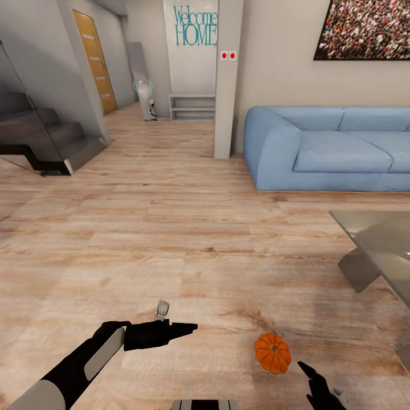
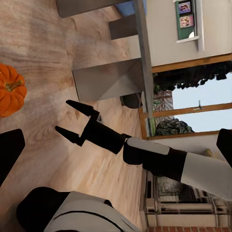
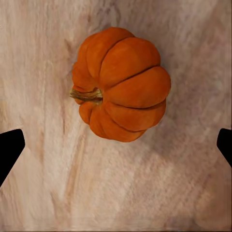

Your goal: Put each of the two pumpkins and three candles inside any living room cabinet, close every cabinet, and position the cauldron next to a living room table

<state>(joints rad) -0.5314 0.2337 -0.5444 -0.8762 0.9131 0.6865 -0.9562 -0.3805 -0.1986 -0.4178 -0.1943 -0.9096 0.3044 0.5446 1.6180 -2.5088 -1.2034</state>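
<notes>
One orange ribbed pumpkin (image 1: 273, 353) lies on the wood floor at my front right, stem sideways. My right gripper (image 1: 310, 376) hovers just short of it, open. In the right wrist view the pumpkin (image 3: 121, 89) sits ahead of the open gripper (image 3: 116, 147), untouched, with the black fingertips (image 3: 9, 150) at the picture's edges. My left gripper (image 1: 191, 328) points right, low over the floor, open and empty. From the left wrist I see the pumpkin (image 2: 9, 89) and the spread right gripper (image 2: 67, 118). A small pale grey stub (image 1: 162, 310) shows beyond my left wrist; what it is I cannot tell. The cabinet is out of view.
A blue sofa (image 1: 330, 148) stands at the back right. A grey low table (image 1: 376, 245) juts in from the right, close to the pumpkin. Stairs (image 1: 40, 142) rise at the left, and a pillar (image 1: 226, 85) stands at the back. Open floor lies ahead.
</notes>
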